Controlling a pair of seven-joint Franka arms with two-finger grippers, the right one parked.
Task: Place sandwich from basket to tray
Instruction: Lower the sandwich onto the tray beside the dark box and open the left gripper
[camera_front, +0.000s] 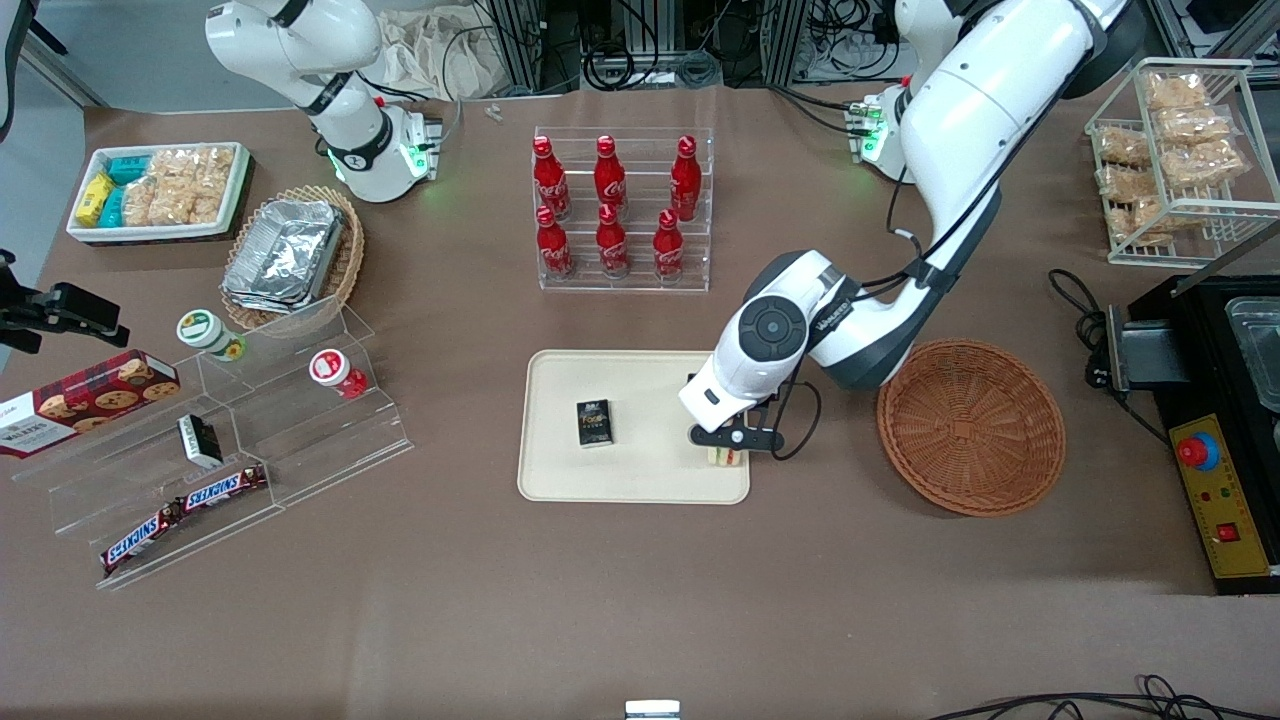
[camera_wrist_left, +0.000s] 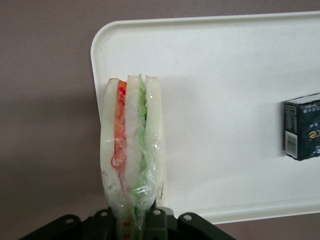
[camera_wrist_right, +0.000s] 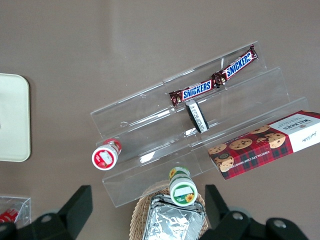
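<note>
The brown table (camera_front: 640, 600) carries the tray (camera_front: 560, 480), basket (camera_front: 970, 427), bottle rack (camera_front: 623, 212) — the fingers (camera_wrist_left: 102, 218) grip the sandwich (camera_wrist_left: 132, 145) over the tray.

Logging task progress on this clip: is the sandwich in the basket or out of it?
Out. The basket holds nothing; the gripper grips the sandwich on edge at the tray edge.

The matt brown cloth-covered bench (camera_front: 600, 600) carries a smooth cream plastic tray (camera_front: 640, 480), a rough reddish-brown wicker basket (camera_front: 970, 428) and a triangular sandwich in glossy clear film (camera_wrist_left: 131, 150).
</note>
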